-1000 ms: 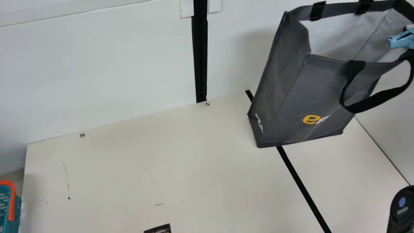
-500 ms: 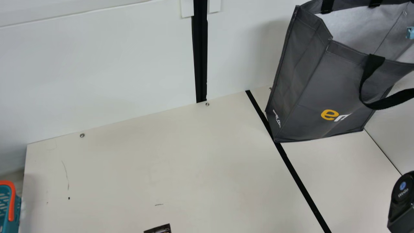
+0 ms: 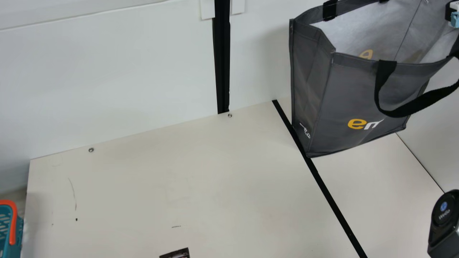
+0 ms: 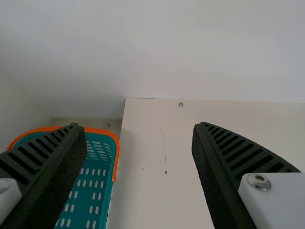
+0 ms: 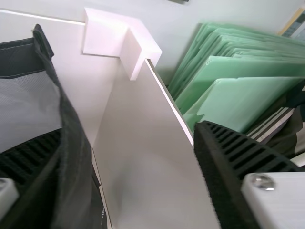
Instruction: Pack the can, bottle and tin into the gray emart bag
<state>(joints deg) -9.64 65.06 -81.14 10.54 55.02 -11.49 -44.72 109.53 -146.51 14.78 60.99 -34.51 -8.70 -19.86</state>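
The gray emart bag [image 3: 322,82] stands tilted at the main view's right, its mouth open and an orange mark on its inner wall; its inside bottom is hidden. A light-blue piece [image 3: 454,19] shows at its right rim. In the left wrist view my left gripper [image 4: 136,126] is open, nothing between its fingers. My right gripper [image 5: 128,128] stands open in the right wrist view; the bag's gray edge [image 5: 71,129] lies between its fingers, close against one that is partly covered by it.
A teal basket [image 4: 90,191] with orange rim sits beside the table [image 4: 147,186]. A dark printed item [image 3: 176,253] lies at the main view's bottom edge. Past a low white partition [image 5: 147,152] are green sheets [image 5: 252,95]. My right arm's link [image 3: 444,222] stands at lower right.
The bag has shifted right, then its top swung back left while its lower corner stayed farther right. The right arm's link has moved slightly. The camera and table marks stay put.
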